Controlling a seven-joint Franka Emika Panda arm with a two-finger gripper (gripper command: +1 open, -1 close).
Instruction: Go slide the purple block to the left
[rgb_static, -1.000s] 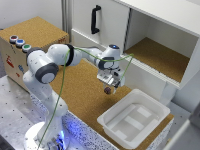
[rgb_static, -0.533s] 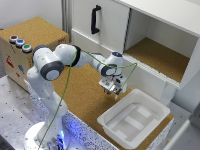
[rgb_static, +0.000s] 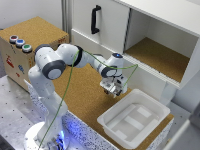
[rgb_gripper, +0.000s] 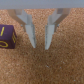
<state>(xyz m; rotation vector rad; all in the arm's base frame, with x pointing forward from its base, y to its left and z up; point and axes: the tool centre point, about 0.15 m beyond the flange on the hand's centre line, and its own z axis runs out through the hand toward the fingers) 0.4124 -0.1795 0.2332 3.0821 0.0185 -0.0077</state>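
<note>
One arm has descended since a second ago; gripper (rgb_gripper: 40, 46) fingers are slightly parted, empty, near cork. Purple block (rgb_gripper: 8, 37) sits beside them at 9 o'clock, uncontacted.

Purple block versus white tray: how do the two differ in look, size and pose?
The purple block is dark with yellow markings; the white tray is plain and pale. The block is a small solid cube beside the gripper's fingers; the tray is far larger, open and hollow. Both rest on the cork surface.
</note>
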